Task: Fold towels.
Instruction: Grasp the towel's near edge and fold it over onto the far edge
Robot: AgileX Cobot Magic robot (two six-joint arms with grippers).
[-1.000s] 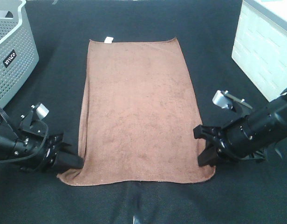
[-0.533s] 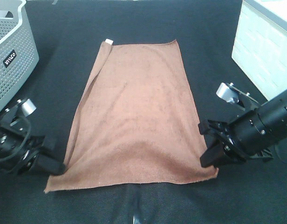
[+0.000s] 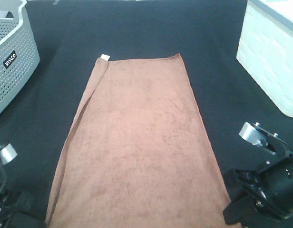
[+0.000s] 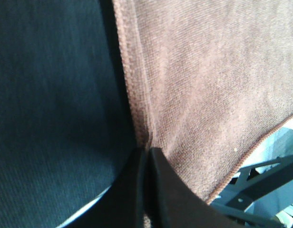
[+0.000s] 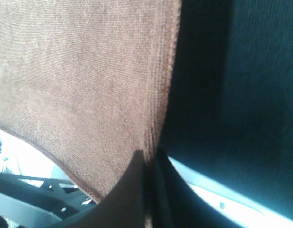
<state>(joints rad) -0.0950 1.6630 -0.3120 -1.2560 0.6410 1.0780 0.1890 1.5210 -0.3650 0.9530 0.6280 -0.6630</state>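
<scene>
Towel in rust terry, laid lengthwise down the middle of the black tabletop, white tag at the far left corner. Held at both near corners: left gripper with fingers clenched on the left side hem, right gripper with fingers clamped on the right side hem, cloth pinched thin in each pair. Looks stretched taut toward the near edge and spread wide, probably to flatten the pile and square the near corners before lifting them over to the far edge. Shows its near hem in both wrist views against bright floor and frame, so raised off the tabletop or past its edge; cannot tell which. Curls inward in a narrow strip along the left long edge, likely wanting smoothing. Grey basket far left and white bin far right, both well apart from the cloth, out of the fold's path.
</scene>
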